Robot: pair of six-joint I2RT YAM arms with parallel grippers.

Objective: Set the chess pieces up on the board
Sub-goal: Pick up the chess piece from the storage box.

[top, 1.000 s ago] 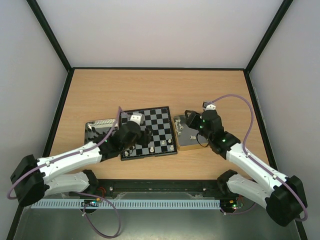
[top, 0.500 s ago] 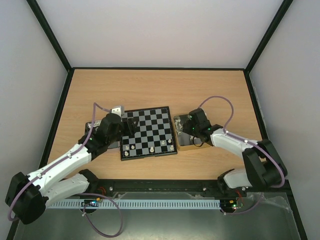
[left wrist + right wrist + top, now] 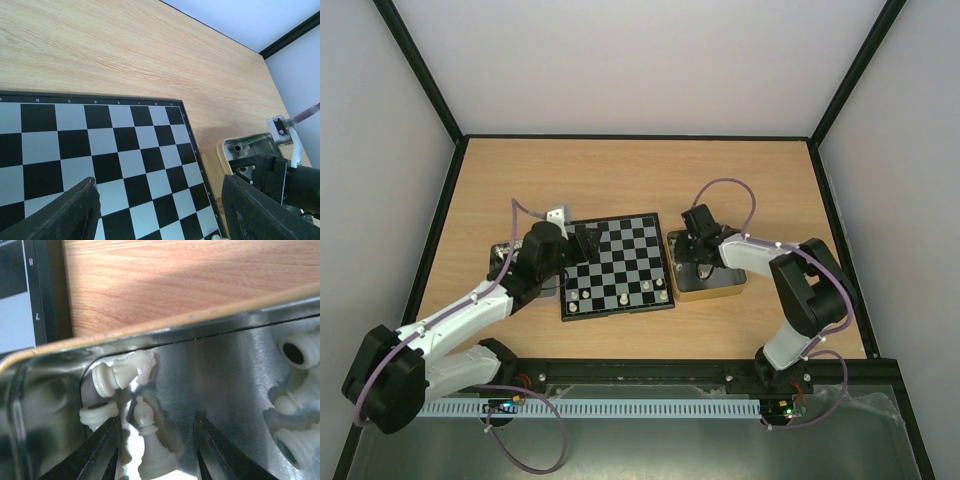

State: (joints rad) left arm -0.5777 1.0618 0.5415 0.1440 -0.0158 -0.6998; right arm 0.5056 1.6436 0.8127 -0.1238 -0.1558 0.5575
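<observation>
The board (image 3: 630, 255) lies at mid-table, with a few cream-white chess pieces (image 3: 623, 298) standing on its near rows. My left gripper (image 3: 585, 243) hovers open over the board's left part. In the left wrist view only bare checks (image 3: 125, 150) lie between its fingers (image 3: 75, 210). My right gripper (image 3: 696, 238) is down in the far-left corner of a metal tin (image 3: 715, 290). In the right wrist view it (image 3: 157, 422) stands open on either side of a lying white bishop (image 3: 150, 445). A white knight (image 3: 127, 371) lies just beyond it.
More cream-white pieces (image 3: 295, 435) lie at the tin's right side. A second tin (image 3: 505, 255) sits left of the board, partly hidden under my left arm. The board's edge (image 3: 15, 315) runs close to the tin's yellow rim (image 3: 220, 165).
The right gripper has come down into the tin's far-left corner and its jaws have narrowed. The left gripper has drawn back from the board's near rows toward its far-left part.
</observation>
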